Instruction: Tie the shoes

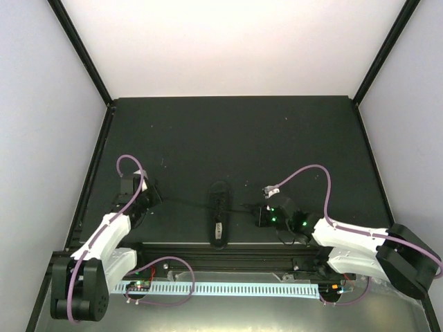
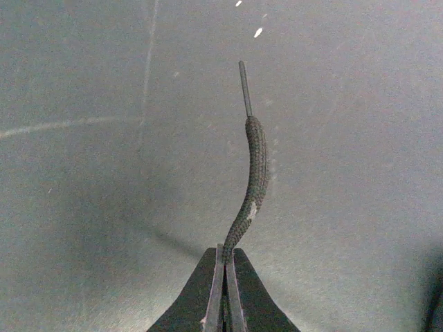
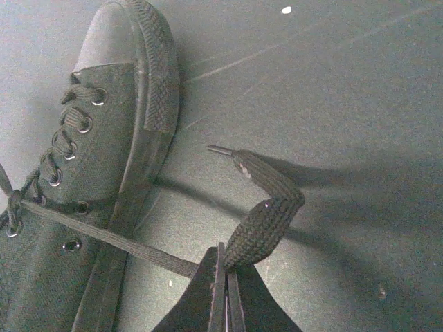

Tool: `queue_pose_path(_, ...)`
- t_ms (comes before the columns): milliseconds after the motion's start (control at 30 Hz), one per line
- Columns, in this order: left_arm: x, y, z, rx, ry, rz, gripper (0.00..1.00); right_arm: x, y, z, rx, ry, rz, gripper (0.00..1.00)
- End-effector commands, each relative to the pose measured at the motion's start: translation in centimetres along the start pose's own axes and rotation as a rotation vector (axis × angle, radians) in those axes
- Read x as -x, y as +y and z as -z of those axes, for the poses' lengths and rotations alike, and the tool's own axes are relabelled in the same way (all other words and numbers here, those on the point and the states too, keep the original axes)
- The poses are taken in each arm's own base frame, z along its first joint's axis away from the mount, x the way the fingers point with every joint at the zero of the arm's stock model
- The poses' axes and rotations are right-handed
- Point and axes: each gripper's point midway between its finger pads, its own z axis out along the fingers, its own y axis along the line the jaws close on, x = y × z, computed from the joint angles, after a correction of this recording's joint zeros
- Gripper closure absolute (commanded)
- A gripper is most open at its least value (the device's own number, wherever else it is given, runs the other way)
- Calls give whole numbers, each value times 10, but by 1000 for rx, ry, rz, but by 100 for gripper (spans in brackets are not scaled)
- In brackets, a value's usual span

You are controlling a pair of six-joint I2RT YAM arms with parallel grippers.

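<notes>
The small black shoe (image 1: 219,211) lies on the dark table between the arms, its toe pointing to the far side. In the right wrist view the shoe (image 3: 104,138) fills the left, most of its eyelets laced. My left gripper (image 2: 226,254) is shut on one black lace (image 2: 255,166), whose free end with its tip curves away over the table. My right gripper (image 3: 225,268) is shut on the other lace (image 3: 266,207), which folds over past the jaws and also runs back taut to the shoe. From above, the left gripper (image 1: 154,197) and right gripper (image 1: 261,214) flank the shoe.
A black rail (image 1: 221,252) and a white slotted cable tray (image 1: 228,288) run along the near edge. Black frame posts (image 1: 90,62) stand at the table's back corners. Purple cables (image 1: 311,169) loop above both arms.
</notes>
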Motion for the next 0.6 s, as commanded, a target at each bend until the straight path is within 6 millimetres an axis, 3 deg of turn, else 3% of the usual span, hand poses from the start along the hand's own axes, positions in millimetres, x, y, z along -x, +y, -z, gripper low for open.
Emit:
queue_pose_path(0, 10, 11, 1, 23, -55, 60, 98, -8, -22, 0, -71, -7, -33, 98)
queue_pose_path(167, 5, 8, 0, 7, -26, 63, 98, -8, -15, -2, -35, 4, -26, 98)
queue_pose_path(200, 6, 5, 0, -9, -18, 57, 95, -7, -13, -2, -32, 3, -25, 98)
queue_pose_path(233, 5, 1, 1, -28, -7, 50, 86, -6, -12, -1, -29, 1, -22, 98)
queue_pose_path(333, 6, -15, 6, -97, 7, 29, 41, 1, -5, 2, -16, -11, -5, 98)
queue_pose_path(367, 8, -22, 9, -117, 0, 12, 31, 4, -2, 3, -12, -16, 1, 98)
queue_pose_path(467, 9, -57, 23, -229, -23, -127, 24, 9, 3, 5, -6, -25, 17, 98)
queue_pose_path(567, -9, -106, 40, -409, -11, -326, 24, 15, 8, 6, 0, -36, 28, 98)
